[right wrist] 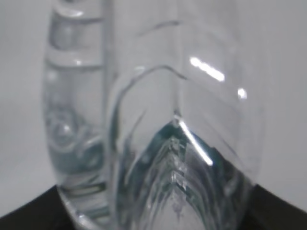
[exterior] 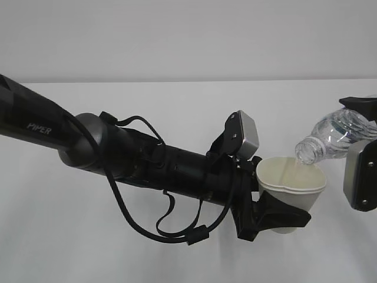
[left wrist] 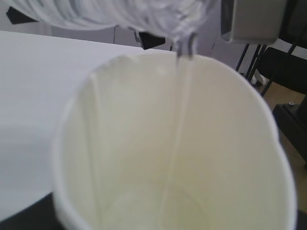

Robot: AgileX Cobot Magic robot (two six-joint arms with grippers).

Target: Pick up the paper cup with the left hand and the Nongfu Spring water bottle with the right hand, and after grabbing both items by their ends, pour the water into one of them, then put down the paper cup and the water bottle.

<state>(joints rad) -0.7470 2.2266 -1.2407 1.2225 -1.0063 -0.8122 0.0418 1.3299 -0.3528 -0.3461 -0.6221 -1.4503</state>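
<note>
Left tool [exterior: 277,215]: clamped around paper cup [exterior: 290,184]. Right tool [exterior: 362,138]: gripping Nongfu Spring water bottle [exterior: 336,137], mouth over cup rim.

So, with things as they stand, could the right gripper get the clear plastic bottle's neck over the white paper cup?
Likely yes: the bottle neck already overhangs the cup rim, nothing between them.

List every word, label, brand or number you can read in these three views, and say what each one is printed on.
"PIPER": white letters on the black left arm, exterior view.
Water bottle: no label print can be read in any view; the right wrist view shows only blurred clear plastic.
Paper cup: plain, no print visible.
Nothing else readable.
</note>
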